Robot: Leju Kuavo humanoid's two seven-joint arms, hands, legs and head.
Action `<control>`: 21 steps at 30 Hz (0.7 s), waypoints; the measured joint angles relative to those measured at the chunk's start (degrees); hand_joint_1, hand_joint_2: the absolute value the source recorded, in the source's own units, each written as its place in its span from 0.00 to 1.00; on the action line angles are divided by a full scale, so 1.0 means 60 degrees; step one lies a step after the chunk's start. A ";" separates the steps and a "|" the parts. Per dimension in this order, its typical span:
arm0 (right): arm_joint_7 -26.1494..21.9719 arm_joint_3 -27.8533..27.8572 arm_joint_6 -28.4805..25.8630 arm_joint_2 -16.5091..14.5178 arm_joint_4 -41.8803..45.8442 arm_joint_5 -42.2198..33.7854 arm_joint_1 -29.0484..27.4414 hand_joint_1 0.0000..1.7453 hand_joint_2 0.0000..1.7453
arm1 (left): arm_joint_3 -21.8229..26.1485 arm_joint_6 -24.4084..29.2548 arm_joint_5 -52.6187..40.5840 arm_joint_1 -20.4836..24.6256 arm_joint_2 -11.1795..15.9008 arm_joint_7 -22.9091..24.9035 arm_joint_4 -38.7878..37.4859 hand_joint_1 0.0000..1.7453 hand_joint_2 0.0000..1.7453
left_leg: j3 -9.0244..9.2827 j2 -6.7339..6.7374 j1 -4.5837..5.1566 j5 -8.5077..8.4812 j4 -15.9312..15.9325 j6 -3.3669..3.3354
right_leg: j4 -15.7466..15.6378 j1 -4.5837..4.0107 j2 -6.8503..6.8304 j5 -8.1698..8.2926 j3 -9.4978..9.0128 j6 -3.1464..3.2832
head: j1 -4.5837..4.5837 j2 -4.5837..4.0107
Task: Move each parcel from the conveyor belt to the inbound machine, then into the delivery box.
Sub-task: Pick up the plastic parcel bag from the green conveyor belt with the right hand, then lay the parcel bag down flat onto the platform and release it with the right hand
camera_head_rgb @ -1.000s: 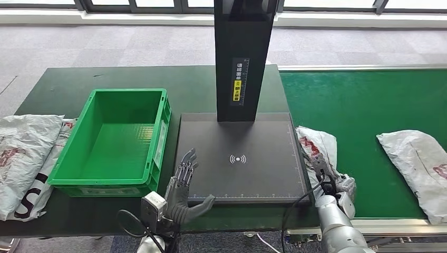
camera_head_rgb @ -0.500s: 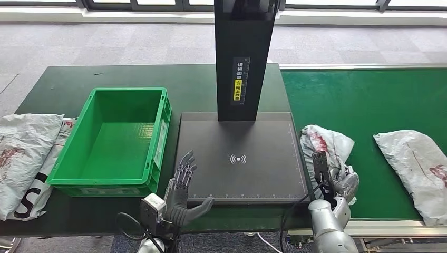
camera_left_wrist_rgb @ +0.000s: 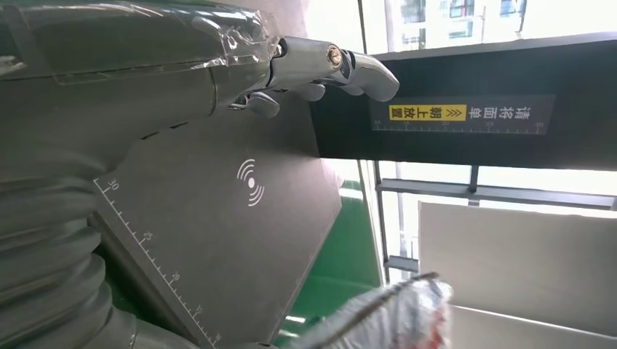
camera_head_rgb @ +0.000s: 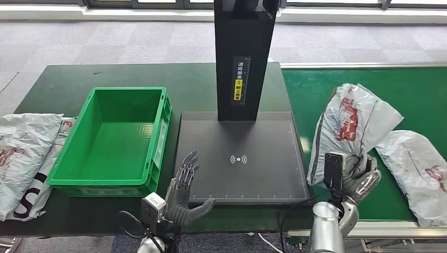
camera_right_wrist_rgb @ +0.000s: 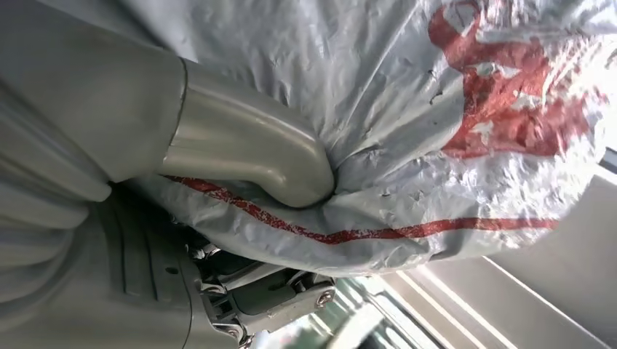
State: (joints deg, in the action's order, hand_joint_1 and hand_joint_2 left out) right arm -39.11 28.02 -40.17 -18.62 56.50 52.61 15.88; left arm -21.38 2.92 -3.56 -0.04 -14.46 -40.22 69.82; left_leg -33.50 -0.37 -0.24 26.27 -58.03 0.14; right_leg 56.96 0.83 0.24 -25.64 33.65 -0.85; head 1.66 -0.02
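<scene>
In the lower right of the head view, the right hand (camera_head_rgb: 358,179) grips a grey bag (camera_head_rgb: 350,124) with red print, holding it above the green belt (camera_head_rgb: 416,95), beside the black scanner plate (camera_head_rgb: 240,158). The left hand (camera_head_rgb: 182,192) sits bottom centre at the plate's near edge, fingers apart, holding nothing. A green box (camera_head_rgb: 158,142) stands left of the plate; another bag (camera_head_rgb: 416,168) lies at far right.

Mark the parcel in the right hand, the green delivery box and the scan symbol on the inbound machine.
held parcel (camera_head_rgb: 352,118): head view, red print on the raised bag.
green delivery box (camera_head_rgb: 74,148): head view, left wall.
scan symbol (camera_head_rgb: 238,158): head view, middle of the white mark.
</scene>
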 joint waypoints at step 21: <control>-0.0164 -0.6617 0.2589 0.0196 0.1930 -0.2013 -0.0964 1.00 1.00 | 0.0015 -0.0101 -0.0019 0.0185 0.0020 0.0000 -0.0203 0.00 1.00 | -0.0013 0.0015 -0.0003 0.0005 0.0001 0.0028 | 0.0030 -0.0001 0.0009 -0.0015 0.0035 0.0024 | 0.0000 0.0000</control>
State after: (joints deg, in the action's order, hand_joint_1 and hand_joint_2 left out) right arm -40.10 -11.68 -24.63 -17.45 68.08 40.53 10.10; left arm -21.29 2.32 -3.67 1.07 -14.34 -40.22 68.60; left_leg -33.58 -0.28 -0.25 26.30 -58.02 0.31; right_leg 57.14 0.83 0.30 -25.73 33.85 -0.71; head 1.66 -0.02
